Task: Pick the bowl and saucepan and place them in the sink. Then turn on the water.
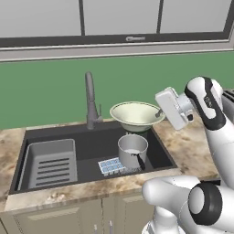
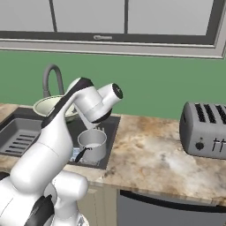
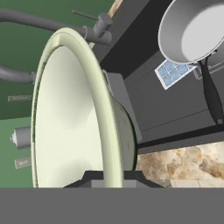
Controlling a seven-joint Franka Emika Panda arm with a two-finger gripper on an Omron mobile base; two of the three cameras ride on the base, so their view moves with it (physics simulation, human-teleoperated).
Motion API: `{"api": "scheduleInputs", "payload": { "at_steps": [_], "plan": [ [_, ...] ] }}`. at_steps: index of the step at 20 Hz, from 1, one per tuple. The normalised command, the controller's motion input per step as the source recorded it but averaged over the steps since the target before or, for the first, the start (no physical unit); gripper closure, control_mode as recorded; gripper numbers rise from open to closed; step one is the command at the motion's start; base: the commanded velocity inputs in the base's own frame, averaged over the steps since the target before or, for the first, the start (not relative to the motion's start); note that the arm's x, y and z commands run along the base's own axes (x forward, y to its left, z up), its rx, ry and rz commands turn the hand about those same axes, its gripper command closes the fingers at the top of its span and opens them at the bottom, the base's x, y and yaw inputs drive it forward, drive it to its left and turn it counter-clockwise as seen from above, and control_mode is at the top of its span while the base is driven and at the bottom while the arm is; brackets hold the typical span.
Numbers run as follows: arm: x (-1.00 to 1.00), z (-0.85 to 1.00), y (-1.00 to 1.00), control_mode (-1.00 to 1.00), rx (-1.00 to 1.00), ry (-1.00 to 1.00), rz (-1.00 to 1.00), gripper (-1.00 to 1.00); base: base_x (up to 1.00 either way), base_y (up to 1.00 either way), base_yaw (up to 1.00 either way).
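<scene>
Bowl held over the sink

Your gripper (image 3: 111, 177) is clamped on the rim of the bowl (image 1: 136, 115), holding it above the sink's (image 1: 91, 151) back right corner, beside the faucet (image 1: 91, 101). The saucepan (image 1: 133, 150) sits in the basin below; marbled counter (image 2: 154, 159), a toaster (image 2: 205, 130) and green wall surround you.

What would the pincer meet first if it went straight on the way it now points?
Beyond the bowl that the pincer already grips by its rim, probably the faucet; depth is unclear.
</scene>
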Motion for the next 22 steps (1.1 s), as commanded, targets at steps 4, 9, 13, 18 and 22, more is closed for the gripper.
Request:
{"api": "scheduleInputs", "payload": {
  "at_steps": [4, 9, 13, 18, 22],
  "plan": [
    [0.00, 0.00, 0.00, -1.00, 0.00, 0.00, 0.00, 1.00, 0.00, 0.00, 0.00],
    [0.00, -0.02, 0.00, -1.00, 0.00, -0.03, 0.00, 1.00, 0.00, 0.00, 0.00],
    [0.03, -0.13, 0.00, -1.00, 0.00, 0.00, 0.00, 1.00, 0.00, 0.00, 0.00],
    [0.11, -0.21, 0.00, -1.00, 0.00, 0.00, 0.00, 1.00, 0.00, 0.00, 0.00],
    [0.07, -0.22, -0.02, -1.00, 0.00, 0.00, -0.01, 1.00, 0.00, 0.00, 0.00]
  ]
}}
